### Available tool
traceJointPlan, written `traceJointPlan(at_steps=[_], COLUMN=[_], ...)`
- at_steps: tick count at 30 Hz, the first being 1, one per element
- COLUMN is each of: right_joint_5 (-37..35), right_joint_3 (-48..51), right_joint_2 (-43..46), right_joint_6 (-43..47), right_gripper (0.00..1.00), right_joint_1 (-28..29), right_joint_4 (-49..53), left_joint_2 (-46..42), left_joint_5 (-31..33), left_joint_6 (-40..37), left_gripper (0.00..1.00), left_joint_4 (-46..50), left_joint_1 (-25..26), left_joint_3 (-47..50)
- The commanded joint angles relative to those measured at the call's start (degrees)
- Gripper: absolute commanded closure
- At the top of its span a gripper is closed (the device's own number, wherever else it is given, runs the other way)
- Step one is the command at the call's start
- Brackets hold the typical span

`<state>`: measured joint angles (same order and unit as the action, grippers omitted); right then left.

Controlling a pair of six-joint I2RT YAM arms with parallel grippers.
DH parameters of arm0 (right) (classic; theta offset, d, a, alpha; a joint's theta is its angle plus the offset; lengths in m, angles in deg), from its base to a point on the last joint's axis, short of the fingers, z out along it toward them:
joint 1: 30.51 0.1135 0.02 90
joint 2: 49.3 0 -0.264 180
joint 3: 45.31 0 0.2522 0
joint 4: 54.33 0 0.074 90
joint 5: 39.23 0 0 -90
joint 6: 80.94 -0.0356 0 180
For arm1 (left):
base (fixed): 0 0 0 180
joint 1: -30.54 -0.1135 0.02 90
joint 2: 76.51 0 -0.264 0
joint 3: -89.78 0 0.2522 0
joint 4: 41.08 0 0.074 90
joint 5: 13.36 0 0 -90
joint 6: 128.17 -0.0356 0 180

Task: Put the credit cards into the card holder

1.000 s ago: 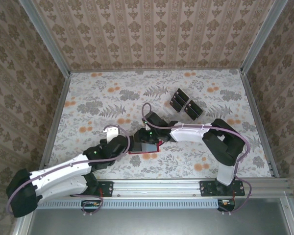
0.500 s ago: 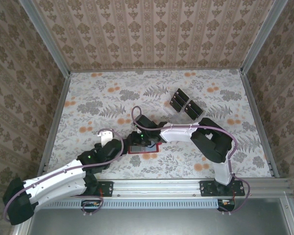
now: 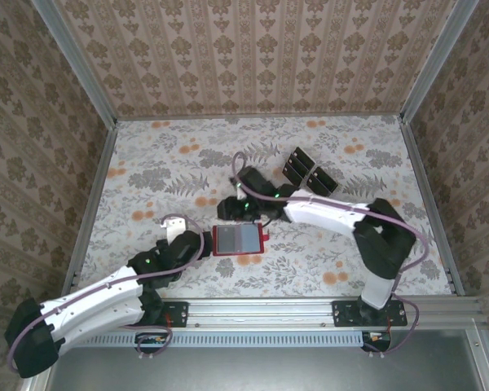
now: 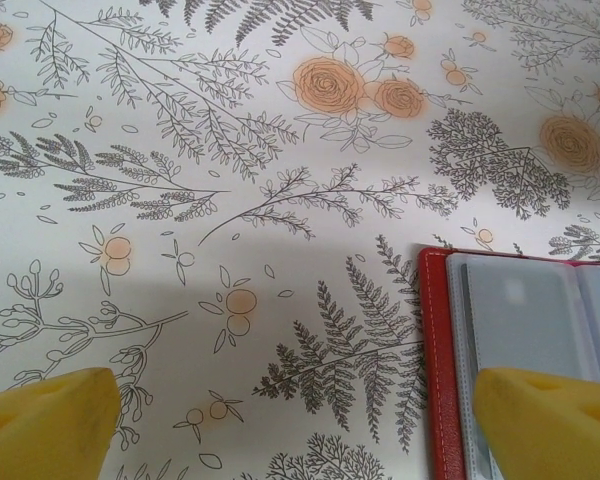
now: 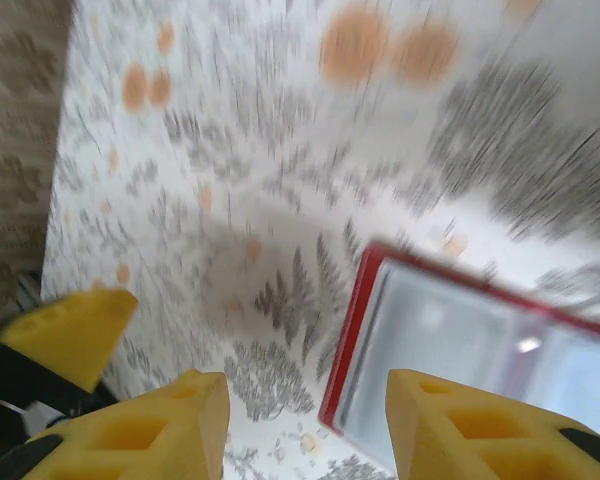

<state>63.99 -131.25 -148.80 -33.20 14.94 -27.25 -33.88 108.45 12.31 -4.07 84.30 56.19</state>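
Top external view: the red card holder (image 3: 239,239) lies open on the flowered desk (image 3: 147,163), with the dark credit cards (image 3: 308,173) well apart from it, toward the back right. Left fingers (image 4: 50,415) sit just left of the holder, spread wide, released and empty. Right fingers (image 5: 450,430) hang just behind it, parted, grasping nothing.

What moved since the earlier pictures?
The right hand pulled back off the red card holder toward the far side, jaws apart and empty. The left hand drew back a bit, wide open. The card holder and the dark cards stayed put.
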Motion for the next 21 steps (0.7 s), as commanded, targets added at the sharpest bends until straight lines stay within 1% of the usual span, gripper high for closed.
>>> traceJointPlan(at_steps=[1, 6, 8, 10, 12, 14, 18, 21], right_joint_5=[-6.01, -9.01, -9.29, -8.70, -8.42, -10.41, -14.85, -16.67], right_joint_3=[-2.08, -1.50, -3.19, -7.02, -11.50, -15.54, -21.28, -23.80], right_joint_2=[5.56, 8.89, 8.27, 6.10, 3.08, 0.15, -5.50, -8.92], right_joint_6=[5.96, 9.98, 12.09, 15.23, 18.76, 22.06, 27.23, 29.47], right_gripper=[0.55, 0.56, 0.56, 0.55, 0.54, 0.54, 0.56, 0.59], right_joint_1=[-5.83, -15.97, -19.24, -22.01, -23.65, -24.16, -24.18, -24.02], right_joint_4=[8.99, 11.08, 13.35, 16.99, 22.89, 26.71, 31.39, 33.53], left_joint_2=[1.13, 4.14, 5.46, 6.85, 7.87, 8.81, 10.42, 11.28], left_joint_5=[-2.28, -4.87, -5.65, -6.41, -7.06, -7.65, -8.32, -8.77], left_joint_6=[-2.14, -4.11, -4.66, -5.15, -5.61, -5.91, -6.31, -6.58], left_gripper=[0.00, 0.00, 0.00, 0.00, 0.00, 0.00, 0.00, 0.00], left_joint_4=[-1.41, -3.11, -3.39, -3.80, -4.28, -4.57, -4.75, -4.80], left_joint_1=[-1.38, -3.95, -4.74, -5.31, -5.75, -6.25, -6.87, -7.28], left_joint_3=[-0.32, -1.81, -2.55, -3.30, -3.87, -4.33, -5.20, -5.40])
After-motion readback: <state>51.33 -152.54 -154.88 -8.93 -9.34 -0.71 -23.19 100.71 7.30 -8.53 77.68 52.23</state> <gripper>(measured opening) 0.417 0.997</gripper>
